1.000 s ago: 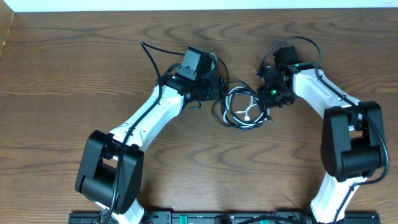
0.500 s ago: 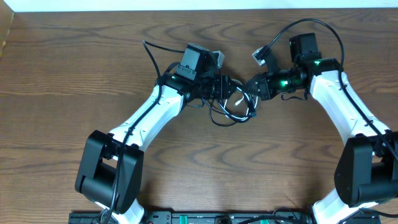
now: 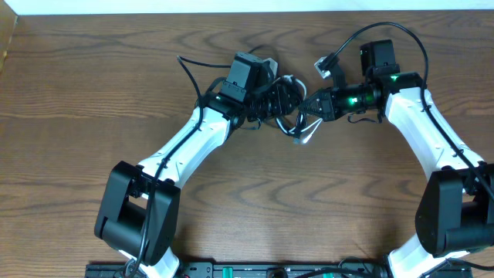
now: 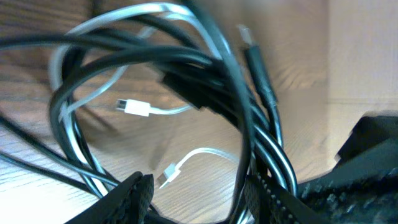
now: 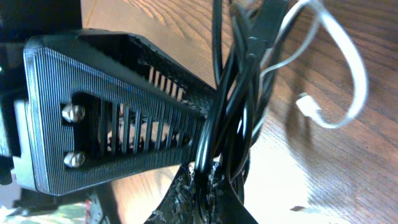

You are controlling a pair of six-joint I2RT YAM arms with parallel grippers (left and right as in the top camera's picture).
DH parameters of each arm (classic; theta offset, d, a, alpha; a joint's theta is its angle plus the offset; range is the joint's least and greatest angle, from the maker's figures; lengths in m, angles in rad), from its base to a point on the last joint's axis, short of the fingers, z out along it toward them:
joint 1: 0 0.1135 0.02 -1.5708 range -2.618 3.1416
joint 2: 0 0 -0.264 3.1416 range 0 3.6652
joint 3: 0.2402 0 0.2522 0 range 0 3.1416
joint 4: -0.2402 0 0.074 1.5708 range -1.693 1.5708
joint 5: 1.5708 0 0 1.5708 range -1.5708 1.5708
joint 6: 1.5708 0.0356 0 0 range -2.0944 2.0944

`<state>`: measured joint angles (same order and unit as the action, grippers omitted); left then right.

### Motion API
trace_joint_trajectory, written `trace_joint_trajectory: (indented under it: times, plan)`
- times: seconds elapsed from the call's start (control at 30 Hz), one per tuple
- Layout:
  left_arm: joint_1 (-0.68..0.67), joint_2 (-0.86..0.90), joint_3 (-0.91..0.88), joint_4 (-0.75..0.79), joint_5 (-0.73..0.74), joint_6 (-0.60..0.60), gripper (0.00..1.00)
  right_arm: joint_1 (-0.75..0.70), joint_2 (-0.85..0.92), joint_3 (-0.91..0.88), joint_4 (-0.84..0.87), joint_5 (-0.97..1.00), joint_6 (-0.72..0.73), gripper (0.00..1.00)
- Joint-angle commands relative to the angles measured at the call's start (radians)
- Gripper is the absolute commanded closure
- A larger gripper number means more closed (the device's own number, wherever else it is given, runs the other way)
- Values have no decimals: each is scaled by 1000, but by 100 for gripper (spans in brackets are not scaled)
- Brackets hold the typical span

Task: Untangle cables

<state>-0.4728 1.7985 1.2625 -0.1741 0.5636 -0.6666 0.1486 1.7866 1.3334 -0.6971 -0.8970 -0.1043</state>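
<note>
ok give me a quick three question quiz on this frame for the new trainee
1. True or false: the right end effector is shut on the black cable.
2. How many white plugs show in the left wrist view?
3. Overhead, the tangle sits: A between the left end effector and the right one; B at the picture's bottom edge; C in the top left corner.
Key: 1 true; 2 two; 3 A.

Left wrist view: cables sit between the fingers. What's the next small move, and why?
Probably close the left gripper on the white cable. Its fingers stand apart with the intertwined loops running between them, while the right gripper already pinches strands of the black cable. A grip on each colour would let the arms pull the two apart.
</note>
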Motion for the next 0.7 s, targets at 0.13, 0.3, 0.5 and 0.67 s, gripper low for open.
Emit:
trace_joint_trajectory:
  times: [0.13, 0.3, 0.5, 0.67]
  plan:
    - [-11, 8, 5, 109, 8, -174, 42, 41, -8, 16, 85, -84, 201, 99]
    - [-11, 8, 5, 108, -48, -174, 42, 47, -8, 17, 185, -205, 270, 99]
    - [-11, 9, 4, 100, -105, -173, 40, 44, -9, 23, 306, -370, 348, 99]
    - [-11, 12, 3, 100, -105, -171, 33, 43, -11, 25, 415, -423, 437, 99]
